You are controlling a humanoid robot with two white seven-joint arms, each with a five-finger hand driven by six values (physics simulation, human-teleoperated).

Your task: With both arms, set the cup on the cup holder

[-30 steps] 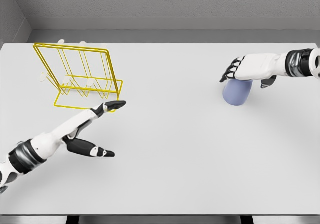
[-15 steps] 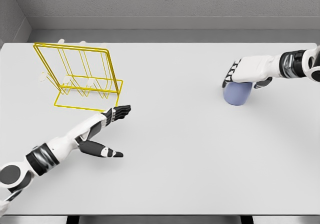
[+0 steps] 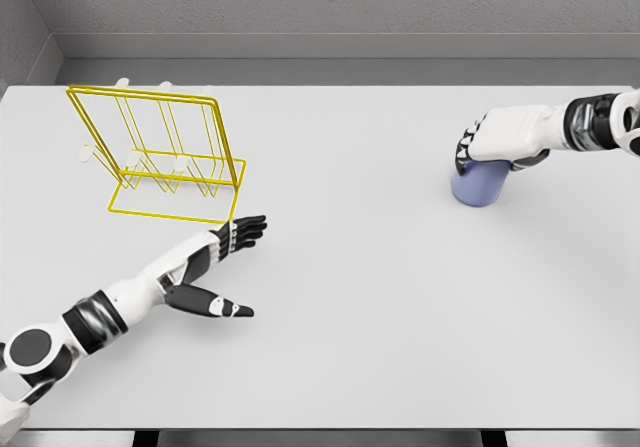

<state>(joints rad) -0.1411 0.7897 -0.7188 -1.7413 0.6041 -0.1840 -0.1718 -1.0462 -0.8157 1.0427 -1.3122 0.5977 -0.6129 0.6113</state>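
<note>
A blue cup (image 3: 480, 187) stands on the white table (image 3: 360, 297) at the right. My right hand (image 3: 490, 147) covers its top from above, and the fingers (image 3: 464, 150) curl down around the rim and grip it. The yellow wire cup holder (image 3: 160, 152) stands at the back left. My left hand (image 3: 243, 267) lies low over the table just in front of the holder's near right corner. It is open, fingers (image 3: 245, 231) stretched toward the right and thumb (image 3: 225, 307) spread apart, holding nothing.
A grey wall (image 3: 330, 12) runs behind the table's far edge. A wide stretch of bare table surface separates the cup from the holder. The table's front edge (image 3: 320, 430) runs along the bottom of the view.
My right hand has settled lower onto the cup and closed on it; the cup has shifted slightly to the right and back. My left hand has drifted a little down and to the right.
</note>
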